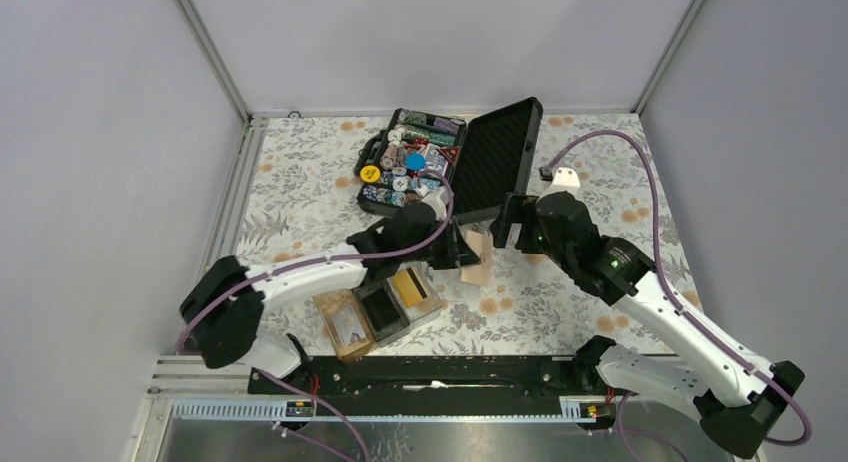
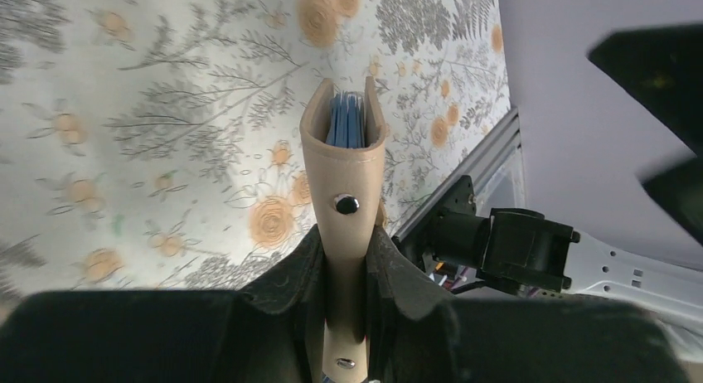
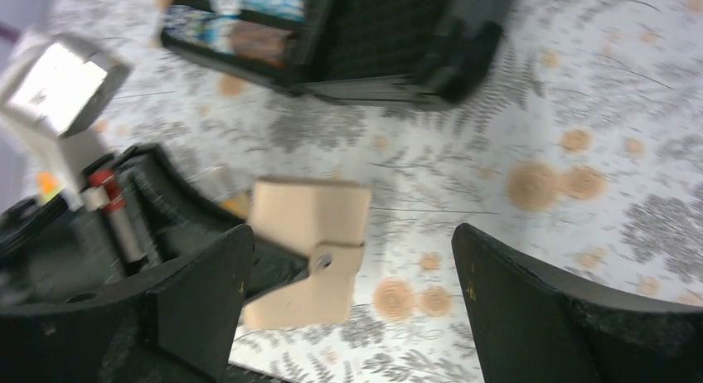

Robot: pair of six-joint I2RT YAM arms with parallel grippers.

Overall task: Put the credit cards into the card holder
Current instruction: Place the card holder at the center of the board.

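Credit cards (image 2: 346,122), seemingly the blue edges at upper centre, sit in a tan wallet (image 2: 343,192) pinched by the left gripper (image 2: 344,271); the spread right gripper (image 3: 352,259) has let go, and the left must next release the wallet.

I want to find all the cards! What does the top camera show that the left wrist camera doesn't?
Only the top camera shows the tray with a gold card in its end compartment, and the open black case full of chips. Only the left wrist camera shows the thin blue edges tucked inside the beige pouch and its shiny snap. Both show the left gripper shut on that pouch, and the flowery tablecloth.
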